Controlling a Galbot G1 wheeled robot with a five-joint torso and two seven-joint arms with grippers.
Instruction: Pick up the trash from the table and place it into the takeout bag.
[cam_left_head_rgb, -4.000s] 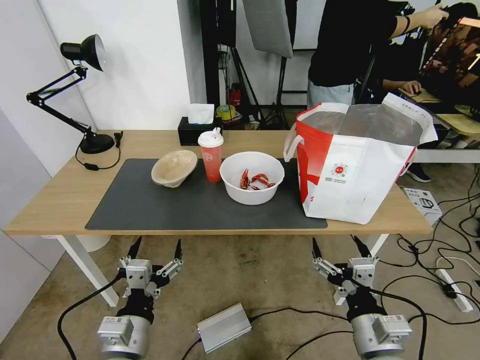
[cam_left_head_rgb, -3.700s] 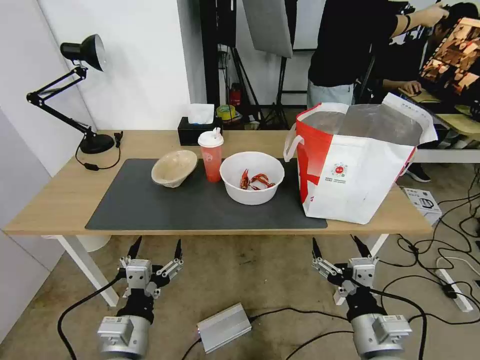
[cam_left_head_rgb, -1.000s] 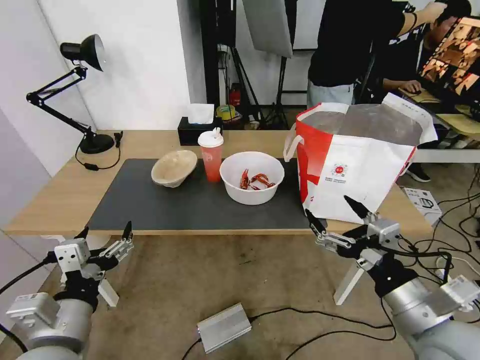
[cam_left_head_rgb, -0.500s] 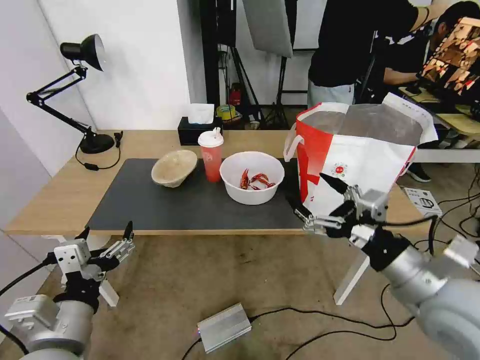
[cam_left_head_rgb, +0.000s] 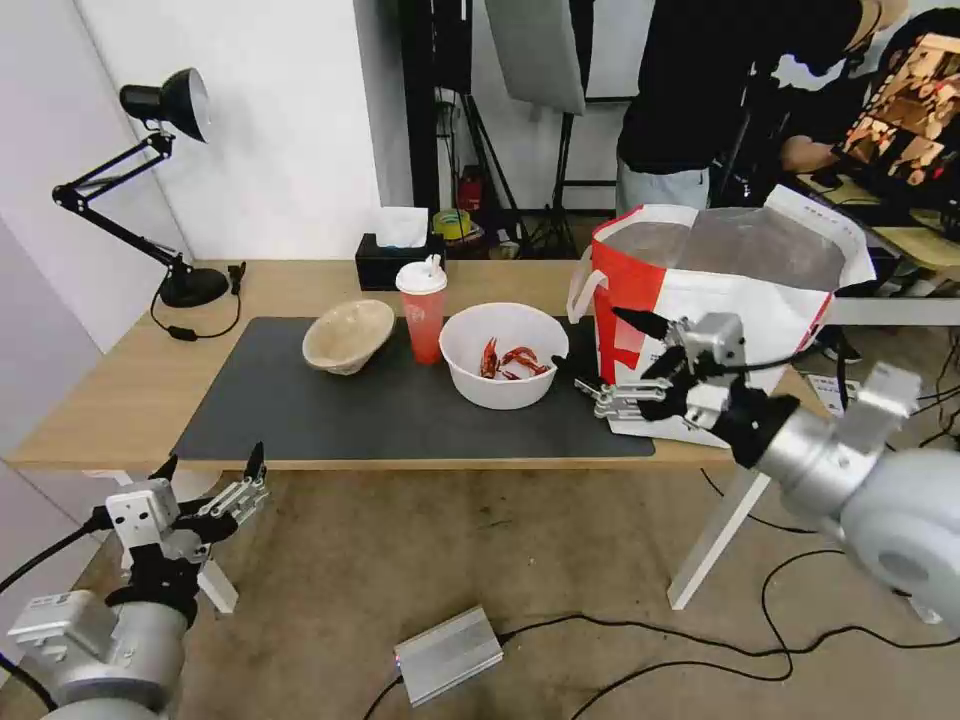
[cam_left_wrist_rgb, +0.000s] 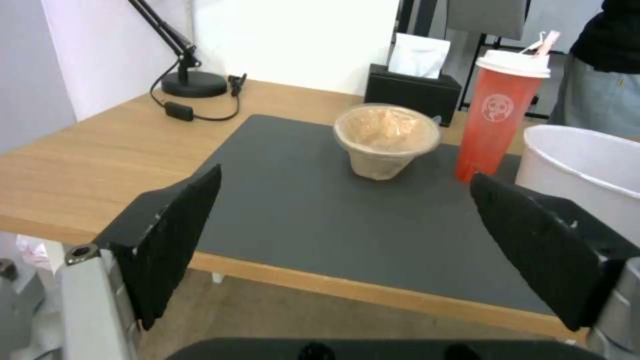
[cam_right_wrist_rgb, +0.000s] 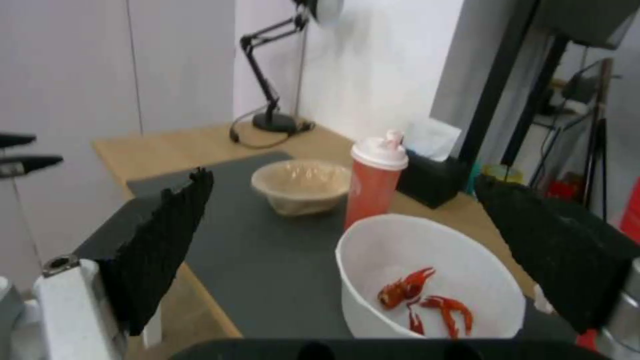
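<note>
— Trash first: where did it lie?
— On the table's (cam_left_head_rgb: 120, 400) dark mat: the white bowl (cam_left_head_rgb: 504, 355) of crayfish shells stood just beside the red cup (cam_left_head_rgb: 423, 312), and the crumpled beige bowl (cam_left_head_rgb: 348, 335) sat beyond that.
— And the right hand (cam_left_head_rgb: 600, 352)?
— It hung over the mat's edge with fingers spread, near the white bowl and in front of the takeout bag (cam_left_head_rgb: 720, 330), touching neither.
— The left hand (cam_left_head_rgb: 212, 478)?
— Fingers apart too, above the table's front edge.
</note>
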